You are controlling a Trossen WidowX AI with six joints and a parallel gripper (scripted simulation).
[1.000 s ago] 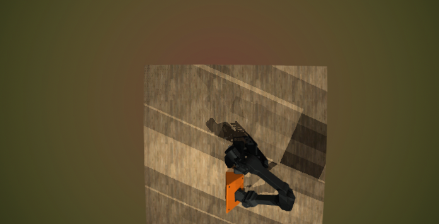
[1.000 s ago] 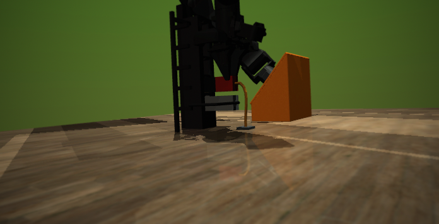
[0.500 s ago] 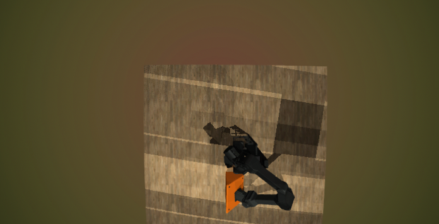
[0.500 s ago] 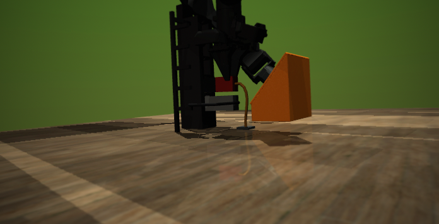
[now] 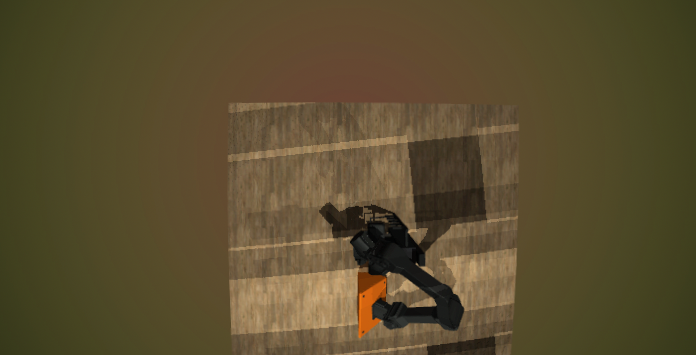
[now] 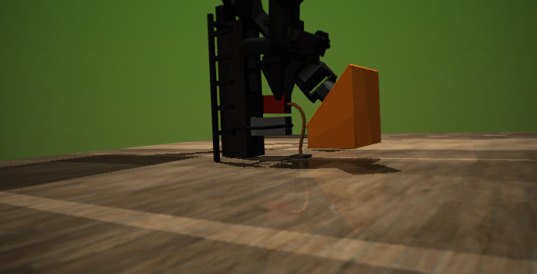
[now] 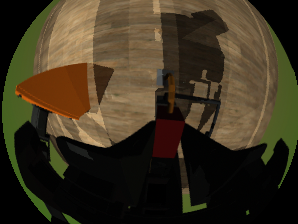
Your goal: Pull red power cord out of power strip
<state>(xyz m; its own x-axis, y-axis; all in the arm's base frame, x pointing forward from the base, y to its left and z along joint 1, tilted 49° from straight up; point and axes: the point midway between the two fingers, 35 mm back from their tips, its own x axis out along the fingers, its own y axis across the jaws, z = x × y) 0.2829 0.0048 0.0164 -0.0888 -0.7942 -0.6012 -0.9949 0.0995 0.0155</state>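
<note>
Biggest thing first: the wooden table [image 6: 424, 211] everything sits on, with the orange wedge block [image 6: 349, 110] off to one side of your gripper [image 6: 278, 96] and not in the way. Behind the hand stands the tall black power strip, and a grey block sits directly below your fingertips.

Now the bit that matters. Your gripper is pinched down on the red plug [image 6: 275, 105]; the jaws are closed around its top and it fills the gap between them. From the exterior view the plug is still up against the strip, so I'd guess it's still in the socket, but that spot is shadowy and I wouldn't swear the prongs are fully in. The wrist view shows the same red plug [image 7: 168, 137] dead centre between the fingers.

The cord [image 6: 302, 126] arcs out from the plug's side and drops to a small dark anchor [image 6: 301, 156] on the table, just beside the hand.

So: grab done, pull doesn't look started. What's left is pulling the plug sideways out of the strip, then opening up and backing clear of plug, cord and strip.
</note>
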